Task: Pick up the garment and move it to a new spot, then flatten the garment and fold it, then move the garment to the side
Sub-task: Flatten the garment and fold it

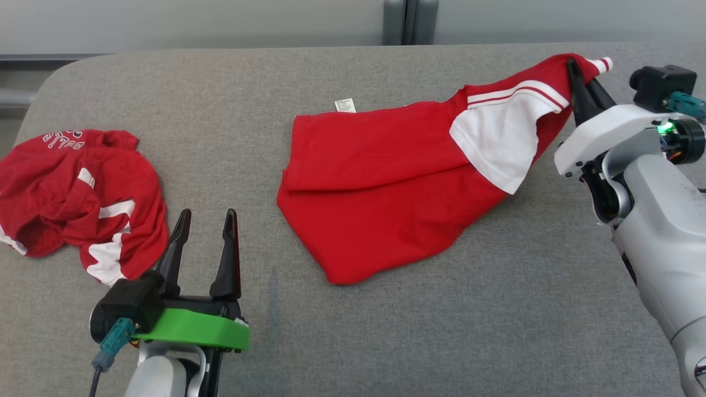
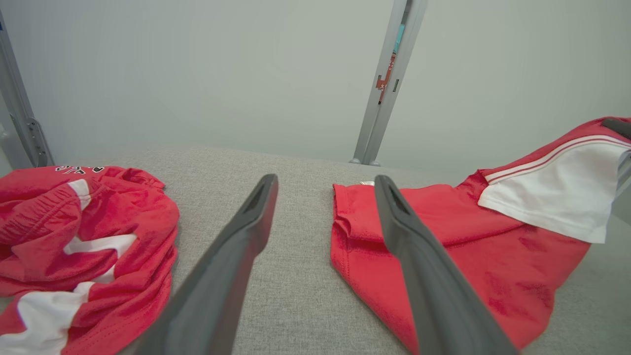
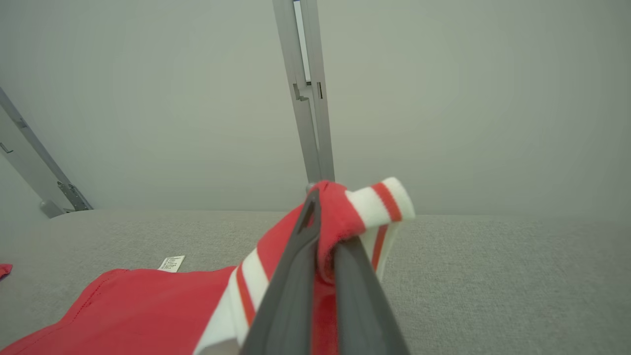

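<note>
Two bits of red clothing are on the grey table [image 1: 441, 331] at the moment. The one that counts, the garment [image 1: 386, 182], lies around the middle of the table and runs off toward the right. Most of it lies on the surface, but its far right corner is lifted clear of the table. The right gripper [image 1: 579, 74] has its fingers pinched together on that raised corner, and a striped white-and-red cuff [image 3: 384, 197] pokes out just past the tips. A white panel [image 1: 496, 138] droops below the lifted part, and a little white label [image 1: 345, 105] sticks out from the garment's far edge. The left gripper [image 1: 208, 215] sits low at the front left with its fingers spread wide and nothing between them. It's aimed at the bare strip of table between the two pieces. The other piece is a crumpled heap [image 1: 83, 198] at the left edge, red with white patches and some lettering, well apart from the garment. It's right beside the left gripper, though I honestly can't tell if they touch.
</note>
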Controlling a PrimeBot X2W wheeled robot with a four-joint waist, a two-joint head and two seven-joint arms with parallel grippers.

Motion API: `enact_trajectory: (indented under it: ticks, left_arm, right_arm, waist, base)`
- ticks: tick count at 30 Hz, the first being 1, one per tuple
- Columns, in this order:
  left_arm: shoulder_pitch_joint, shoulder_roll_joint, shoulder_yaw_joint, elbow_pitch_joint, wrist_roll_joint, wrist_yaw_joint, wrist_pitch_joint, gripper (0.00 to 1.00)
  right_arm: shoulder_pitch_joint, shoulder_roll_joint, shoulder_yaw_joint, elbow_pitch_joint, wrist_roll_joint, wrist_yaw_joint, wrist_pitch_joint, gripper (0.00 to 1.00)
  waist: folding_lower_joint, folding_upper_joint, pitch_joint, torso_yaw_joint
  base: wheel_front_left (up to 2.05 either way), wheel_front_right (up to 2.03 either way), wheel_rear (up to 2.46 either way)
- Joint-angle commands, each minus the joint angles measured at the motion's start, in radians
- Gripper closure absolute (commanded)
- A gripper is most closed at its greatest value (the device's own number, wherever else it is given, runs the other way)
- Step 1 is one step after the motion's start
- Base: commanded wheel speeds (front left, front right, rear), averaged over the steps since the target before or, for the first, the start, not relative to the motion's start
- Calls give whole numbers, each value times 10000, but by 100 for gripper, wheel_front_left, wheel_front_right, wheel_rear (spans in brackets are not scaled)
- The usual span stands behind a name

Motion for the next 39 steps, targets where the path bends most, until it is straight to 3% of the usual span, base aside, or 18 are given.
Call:
enact_trajectory:
  ticks: [1,2,9,13,19,26,34,39]
  left_arm:
    - [-203,119,-12,3,0,-35,-2,0]
    - [-220,125,-14,9,7,-35,-2,0]
    - [-180,131,16,146,28,-36,-2,0]
    - [-21,101,57,174,-14,-36,-2,0]
    - [161,38,142,130,7,-36,-2,0]
    - [80,23,225,24,0,-36,-2,0]
    - [-182,13,113,-52,37,-36,-2,0]
    - [-357,26,14,-31,21,-36,-2,0]
  right_arm:
    - [131,-11,-454,379,-167,-3,-45,53]
    - [206,46,-580,644,-187,-5,-42,0]
    - [426,192,-1200,2307,-1002,-5,198,0]
    - [844,324,-1398,2578,-1462,-5,148,0]
    - [2015,804,-1370,1516,-2333,-5,23,0]
    - [2941,1584,-1144,-129,-3910,-8,1027,0]
    - [2607,2202,-1838,-1161,-5882,-8,2935,0]
    - [2331,2404,-2202,-1071,-6519,-8,3373,0]
  waist:
    - [0,0,193,-16]
    - [0,0,211,-27]
    - [0,0,-18,-251]
    - [0,0,-272,-422]
    - [0,0,-488,-655]
    - [0,0,-389,-764]
    - [0,0,21,-532]
    - [0,0,271,-215]
  base:
    - [0,0,0]
    - [0,0,0]
    - [0,0,0]
    - [0,0,0]
    - [0,0,0]
    - [0,0,0]
    - [0,0,0]
    - [0,0,0]
